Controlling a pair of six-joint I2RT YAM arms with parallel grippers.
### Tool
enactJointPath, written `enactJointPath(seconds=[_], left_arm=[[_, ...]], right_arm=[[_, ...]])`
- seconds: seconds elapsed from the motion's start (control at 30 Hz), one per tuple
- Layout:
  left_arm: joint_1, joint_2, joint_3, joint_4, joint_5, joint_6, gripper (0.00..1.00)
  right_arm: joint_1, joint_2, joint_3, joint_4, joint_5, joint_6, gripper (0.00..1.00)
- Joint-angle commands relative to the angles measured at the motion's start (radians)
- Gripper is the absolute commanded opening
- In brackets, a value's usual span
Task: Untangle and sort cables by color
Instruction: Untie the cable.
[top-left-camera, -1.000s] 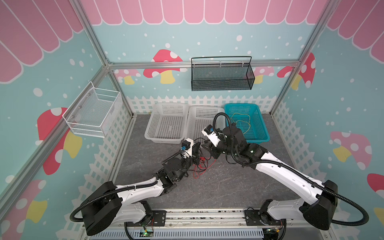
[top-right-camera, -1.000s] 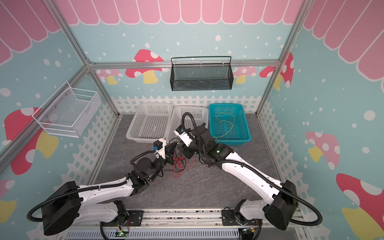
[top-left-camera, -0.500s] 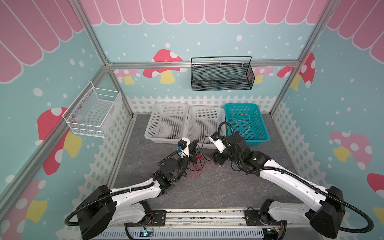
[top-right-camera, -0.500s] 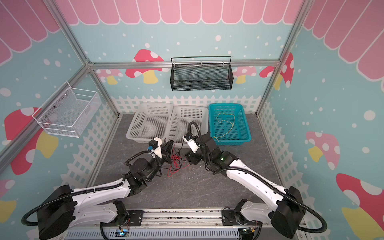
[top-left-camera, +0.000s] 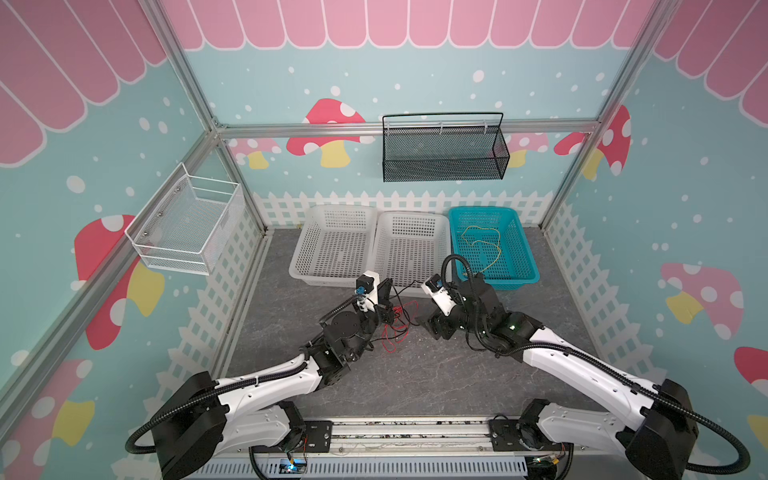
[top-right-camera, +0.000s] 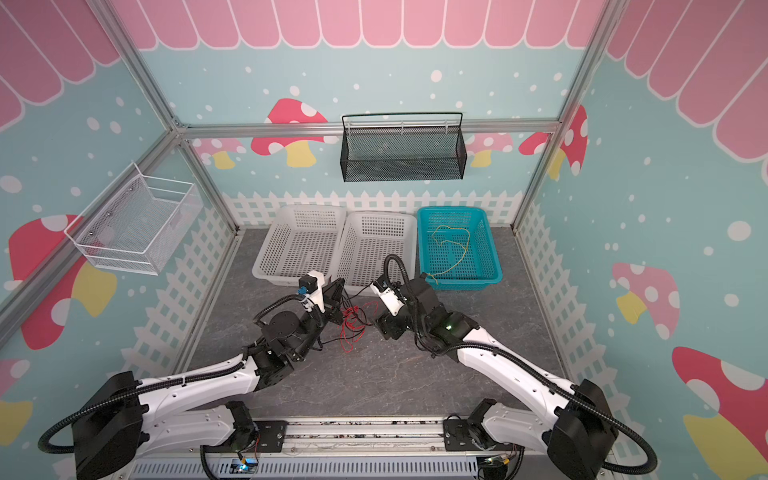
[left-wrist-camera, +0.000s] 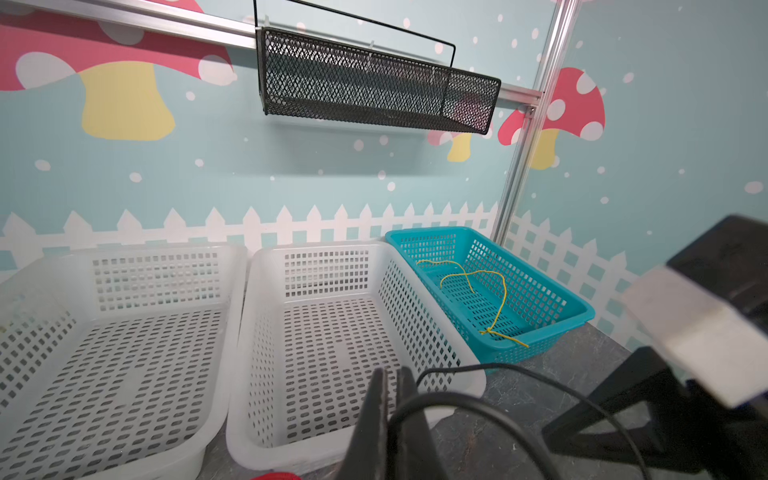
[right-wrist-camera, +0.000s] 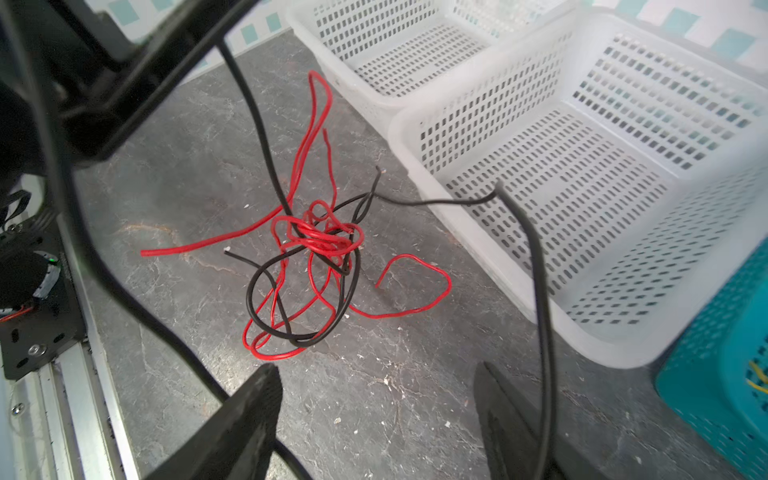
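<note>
A knot of red and black cables (right-wrist-camera: 316, 257) hangs low over the grey floor between my arms, seen in both top views (top-left-camera: 395, 324) (top-right-camera: 353, 322). My left gripper (left-wrist-camera: 388, 374) (top-left-camera: 388, 284) is shut on one black cable, which rises from the knot to its jaws near the middle white basket's front. Another black cable strand (right-wrist-camera: 536, 270) runs past one finger of my right gripper (right-wrist-camera: 374, 374) (top-left-camera: 430, 326), which is open with only floor between its fingers. A yellow cable (top-left-camera: 484, 245) (left-wrist-camera: 494, 291) lies in the teal basket (top-left-camera: 482, 210).
Two white baskets (top-left-camera: 336, 210) (top-left-camera: 415, 216) stand at the back beside the teal one. A black mesh basket (top-left-camera: 442, 149) hangs on the back wall and a white wire basket (top-left-camera: 187, 224) on the left wall. White fence trim lines the floor edges.
My right gripper has opened and drawn back to the right, away from the left gripper. The left gripper stayed shut and rose slightly toward the baskets with its black cable.
</note>
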Motion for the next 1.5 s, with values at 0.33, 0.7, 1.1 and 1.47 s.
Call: enactJointPath(seconds=[0.33,0.7,1.1,1.47], left_arm=[[0.006,-0.003,0.069,-0.154,-0.086,-0.061,0.00],[0.006,0.029,0.126,-0.199,-0.100,-0.092,0.00],[0.006,0.040,0.224,-0.353,-0.134,-0.185,0.00],[-0.006,0.029,0.312,-0.491,-0.103,-0.391,0.00]], right_arm=[[-0.015,-0.112,0.018,-0.085,-0.131,-0.015,0.73],[-0.013,-0.088,-0.064,-0.022,-0.257,-0.011,0.59],[-0.007,-0.083,-0.179,0.240,-0.309,0.043,0.54],[-0.005,0.056,-0.237,0.471,-0.181,0.179,0.59]])
